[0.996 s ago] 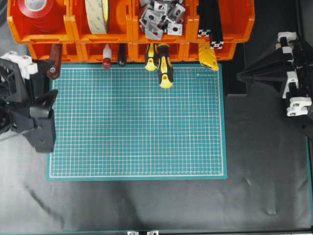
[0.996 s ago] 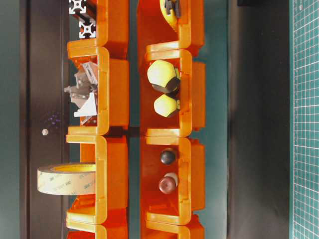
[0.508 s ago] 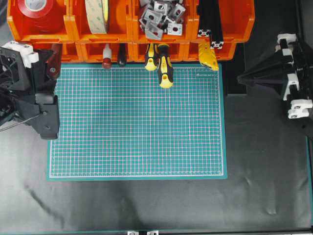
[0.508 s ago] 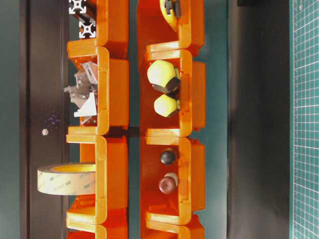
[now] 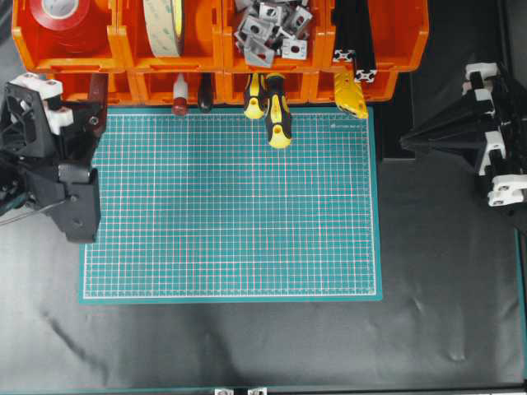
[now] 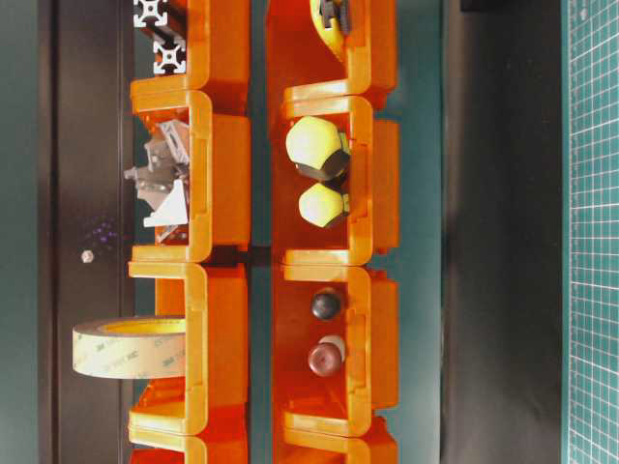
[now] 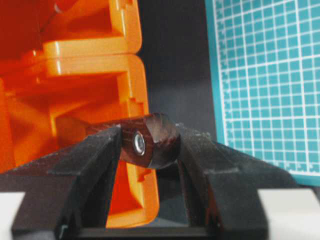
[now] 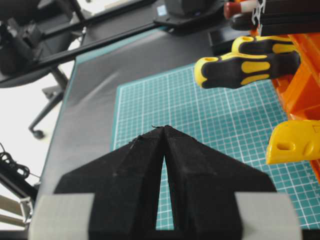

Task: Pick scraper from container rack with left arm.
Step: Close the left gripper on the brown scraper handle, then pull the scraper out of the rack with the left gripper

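Scraper (image 7: 150, 140) handle end, with its metal-ringed hole, sits between the two black fingers (image 7: 90, 170) of your left gripper (image 7: 149, 150). In the left wrist view both fingers touch the reddish-brown wood, pinching it just in front of the container rack (image 7: 130, 75).

From overhead, the left gripper (image 5: 82, 123) sits at the near-left corner of the rack (image 5: 395, 49), by the far-left corner of the green cutting mat (image 5: 230, 206), and you can make out the scraper (image 5: 96, 99) running back into the leftmost front bin.

Your right gripper (image 8: 164, 131) hangs over the right side of the table off the mat's right edge, its fingers pressed together at the tips with nothing between them; overhead it (image 5: 408, 141) points toward the mat.

Farther along the rack's front row, two yellow-and-black screwdrivers (image 5: 272, 107) stick out over the mat's far edge, with a dark-red-knobbed tool (image 5: 179, 105) to their left and a yellow tool (image 5: 352, 95) to their right.

In the rear row you see red tape (image 5: 59, 15), a beige tape roll (image 5: 165, 25) and metal brackets (image 5: 268, 29).
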Motion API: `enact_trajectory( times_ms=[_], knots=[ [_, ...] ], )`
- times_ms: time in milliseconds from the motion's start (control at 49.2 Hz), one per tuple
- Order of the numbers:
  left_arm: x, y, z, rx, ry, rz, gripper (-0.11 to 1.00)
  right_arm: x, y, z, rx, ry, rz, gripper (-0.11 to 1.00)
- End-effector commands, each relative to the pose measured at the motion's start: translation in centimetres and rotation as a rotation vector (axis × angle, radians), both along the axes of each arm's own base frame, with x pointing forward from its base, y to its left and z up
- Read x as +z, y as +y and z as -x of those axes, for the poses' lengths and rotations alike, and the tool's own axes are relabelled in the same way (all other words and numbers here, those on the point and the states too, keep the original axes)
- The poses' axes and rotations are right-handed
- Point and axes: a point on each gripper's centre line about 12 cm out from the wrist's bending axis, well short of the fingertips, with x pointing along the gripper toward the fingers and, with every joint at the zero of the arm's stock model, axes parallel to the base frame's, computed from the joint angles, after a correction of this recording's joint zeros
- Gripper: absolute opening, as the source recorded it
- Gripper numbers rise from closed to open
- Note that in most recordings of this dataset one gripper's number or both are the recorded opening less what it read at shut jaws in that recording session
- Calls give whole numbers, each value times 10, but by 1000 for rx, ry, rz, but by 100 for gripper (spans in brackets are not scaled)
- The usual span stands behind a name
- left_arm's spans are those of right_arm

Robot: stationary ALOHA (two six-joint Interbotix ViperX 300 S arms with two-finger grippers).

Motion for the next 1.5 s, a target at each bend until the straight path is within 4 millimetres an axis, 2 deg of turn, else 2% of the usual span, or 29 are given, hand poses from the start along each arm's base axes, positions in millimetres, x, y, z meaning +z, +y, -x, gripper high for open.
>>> enact_trajectory(
  times_ms=[0,163,345,508,772,833,935,1077,1301,1483],
  knots=[
    [16,-6,-1,13,-24,-3,36,5,1,-2,4,-20,1,0],
    [44,-17,1,22,-32,-36,32,5,1,-2,5,-21,0,0],
    [86,-32,4,7,-27,-76,22,4,1,-2,6,-19,4,0],
    [124,-46,10,-29,-20,-95,20,4,1,-2,4,-17,4,0],
    [176,-91,19,-209,-96,-36,20,-4,1,0,5,0,2,0],
    [177,-102,15,-255,-124,-17,20,-3,1,0,4,-5,4,0],
    [169,-124,-3,-354,-161,-5,20,0,0,1,1,-23,2,0],
    [150,-135,-36,-427,-187,3,20,5,0,1,0,-52,-1,0],
    [122,-131,-86,-515,-225,16,20,10,0,4,-1,-78,-2,0],
    [93,-116,-122,-566,-219,11,20,12,0,4,-1,-84,-4,0]
  ],
)
